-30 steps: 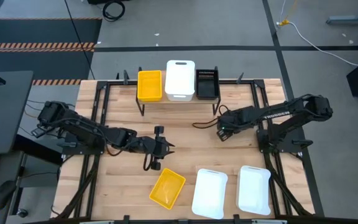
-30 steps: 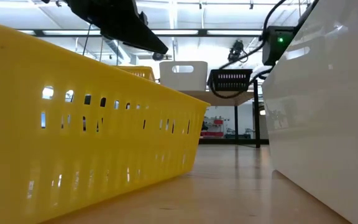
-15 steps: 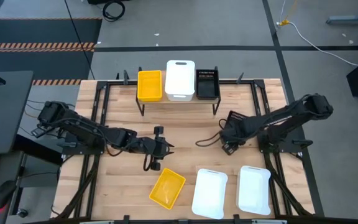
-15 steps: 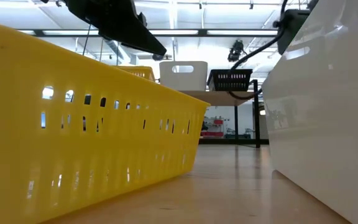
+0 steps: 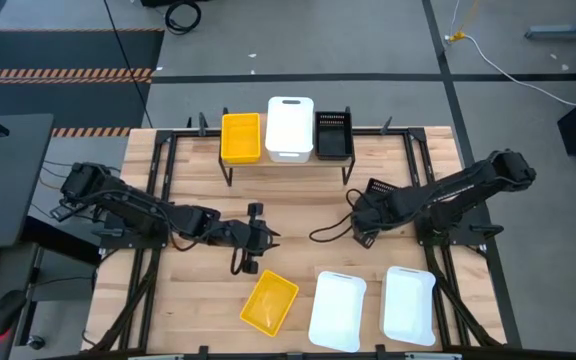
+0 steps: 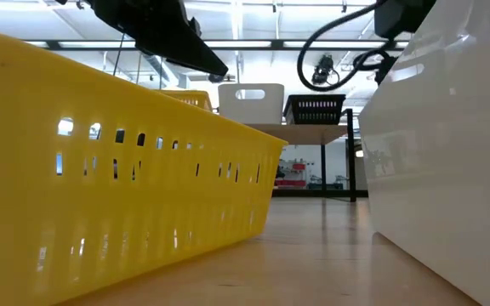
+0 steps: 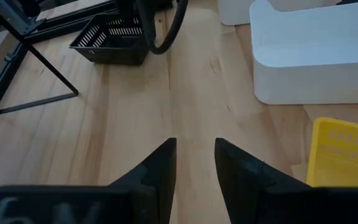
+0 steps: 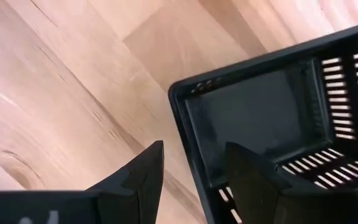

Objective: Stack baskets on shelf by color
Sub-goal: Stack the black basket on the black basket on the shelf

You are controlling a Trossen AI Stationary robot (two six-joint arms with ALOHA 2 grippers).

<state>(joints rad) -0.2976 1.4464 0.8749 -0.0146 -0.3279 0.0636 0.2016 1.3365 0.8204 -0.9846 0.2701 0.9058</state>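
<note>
1. Wooden table (image 5: 198,290), both arms reaching toward its middle.
2. Shelf (image 5: 288,162) at far edge, carrying yellow basket (image 5: 241,137), white basket (image 5: 290,128), black basket (image 5: 333,134) side by side.
3. Two more white baskets (image 5: 337,310) (image 5: 409,304) at near edge.
4. Loose yellow basket (image 5: 270,301) near edge, left of those.
5. Another black mesh basket (image 8: 278,118) on table, directly under right gripper (image 8: 194,171), jaws open, holding nothing.
6. Left gripper (image 7: 194,165) near centre, jaws narrowly apart, empty.

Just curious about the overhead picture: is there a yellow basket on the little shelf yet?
Yes, one yellow basket sits at one end of the shelf, beside a white basket.
</note>
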